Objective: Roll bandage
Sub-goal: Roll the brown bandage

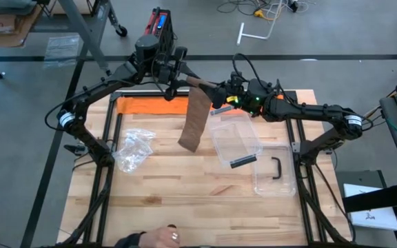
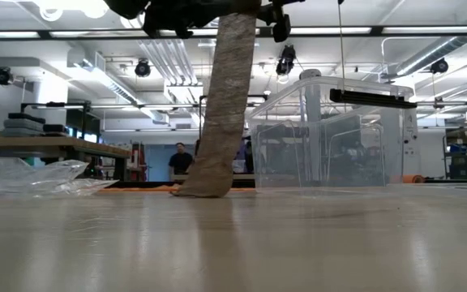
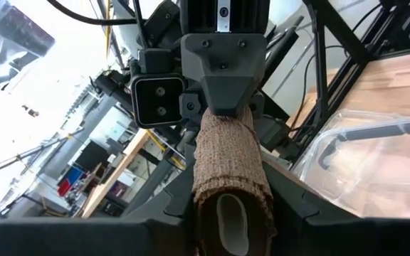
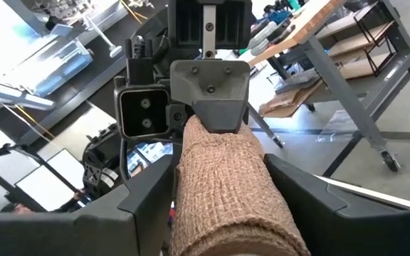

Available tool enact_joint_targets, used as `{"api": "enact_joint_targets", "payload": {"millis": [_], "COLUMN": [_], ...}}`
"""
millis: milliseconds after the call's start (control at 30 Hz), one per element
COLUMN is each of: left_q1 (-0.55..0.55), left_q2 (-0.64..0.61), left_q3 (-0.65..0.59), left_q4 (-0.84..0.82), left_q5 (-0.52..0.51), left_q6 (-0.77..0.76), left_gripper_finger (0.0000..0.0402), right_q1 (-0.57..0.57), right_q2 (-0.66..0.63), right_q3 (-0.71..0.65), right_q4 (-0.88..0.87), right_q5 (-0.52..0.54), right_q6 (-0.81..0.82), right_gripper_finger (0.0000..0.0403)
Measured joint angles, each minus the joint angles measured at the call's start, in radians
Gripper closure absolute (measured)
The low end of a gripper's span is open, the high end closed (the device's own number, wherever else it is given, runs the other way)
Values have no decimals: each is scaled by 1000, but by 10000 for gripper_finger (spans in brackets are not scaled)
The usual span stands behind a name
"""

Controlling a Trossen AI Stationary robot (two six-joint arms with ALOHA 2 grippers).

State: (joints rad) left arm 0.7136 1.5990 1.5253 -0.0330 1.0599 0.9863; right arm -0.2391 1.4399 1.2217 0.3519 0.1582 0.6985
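Observation:
A tan-brown woven bandage is partly rolled. Its roll (image 1: 200,85) is held high above the table's far middle between my two grippers, which face each other. The loose strip (image 1: 195,117) hangs from the roll, and its lower end (image 2: 201,191) rests on the wooden table (image 1: 185,193). My left gripper (image 1: 185,84) is shut on one end of the roll, and my right gripper (image 1: 216,91) is shut on the other end. The roll's hollow core (image 3: 230,217) shows in the left wrist view. My left gripper pinches the roll's end (image 3: 223,192) between its two fingers (image 3: 155,217), coming level from the table's left, along the roll's axis. The roll is clear of the table; the strip hangs below it. My right gripper pinches the roll's opposite end (image 4: 226,206) between its two fingers (image 4: 144,195), coming level from the table's right, along the roll's axis. The roll stays level and lifted clear.
A clear plastic box (image 1: 234,138) stands just right of the hanging strip, with its lid (image 1: 274,176) beside it. A crumpled clear bag (image 1: 133,148) lies at the left. An orange item (image 1: 150,105) lies at the far edge. A person's hand (image 1: 160,238) is at the near edge.

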Motion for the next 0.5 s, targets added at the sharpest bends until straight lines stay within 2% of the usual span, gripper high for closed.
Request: {"api": "enact_joint_targets", "payload": {"millis": [200,500], "left_q1": [0,0], "left_q2": [-2,-8], "left_q3": [0,0], "left_q4": [0,6], "left_q5": [-2,-5], "left_q6": [24,8], "left_gripper_finger": [286,297], "right_q1": [-3,-3], "right_q2": [0,0], "right_q3": [0,0], "right_q4": [-3,-5], "right_q5": [-6,-11], "right_q6": [1,-15], "right_gripper_finger": [193,180]}}
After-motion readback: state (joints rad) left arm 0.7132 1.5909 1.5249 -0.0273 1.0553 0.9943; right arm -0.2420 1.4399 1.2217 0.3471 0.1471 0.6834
